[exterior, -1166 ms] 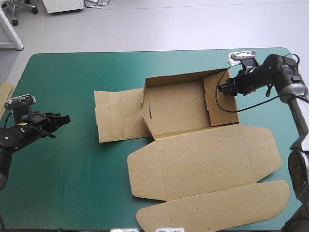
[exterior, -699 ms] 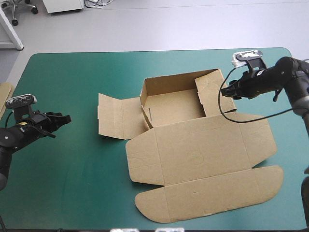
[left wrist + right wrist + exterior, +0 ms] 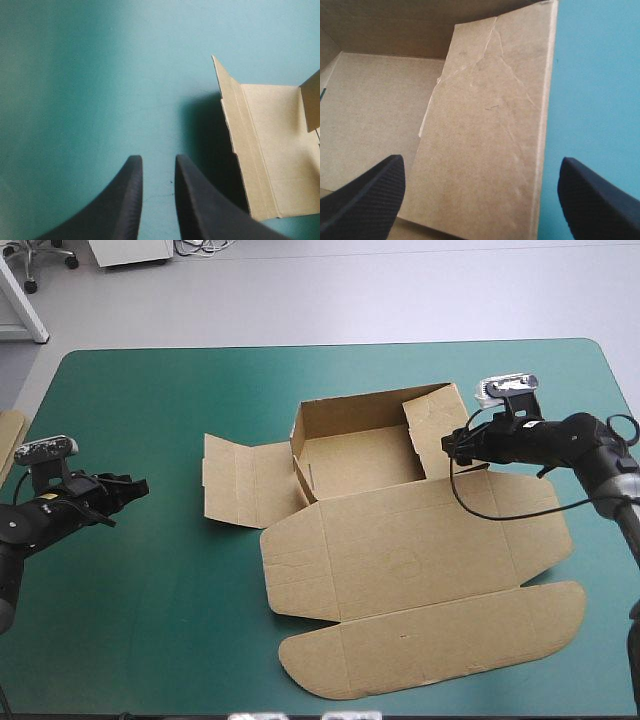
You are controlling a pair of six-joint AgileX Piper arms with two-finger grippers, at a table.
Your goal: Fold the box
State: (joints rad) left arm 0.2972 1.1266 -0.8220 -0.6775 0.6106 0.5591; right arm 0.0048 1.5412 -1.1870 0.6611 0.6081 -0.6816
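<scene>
- Table (image 3: 130, 640): the teal-green cover is bare under and all around my left gripper (image 3: 138, 486). Ahead of my right gripper (image 3: 447, 447) the box takes up most of it. A strip of spare board (image 3: 10, 435) lies at the table's left edge, behind my left gripper.
- Box (image 3: 330, 540): brown board, half built, lying between my two grippers. Its long axis runs from one gripper to the other. The tray has its far wall up.
- Lid (image 3: 420, 620): lies flat on the near side of the tray, under neither gripper.
- Right flap (image 3: 485, 130): the tray's creased right end wall, raised and tilted rather than square. It is straight ahead of my right gripper and just beside it, face toward me, lined up with the gap between my fingers.
- Left flap (image 3: 265, 150): opened out from the tray's left end, partly lifted off the cover, with a shadow beside it. It is ahead of my left gripper, off to one side and well apart.
- Right fingers (image 3: 365, 200): spread wide, holding nothing.
- Left fingers (image 3: 125, 200): close together, with a narrow strip of cover showing between them, holding nothing.
- My judgement: the right arm is far nearer its flap, so the next move falls to it, squaring that wall up. There is open cover on the flap's outer side and bare tray floor on the inner, so I see room both ways.
</scene>
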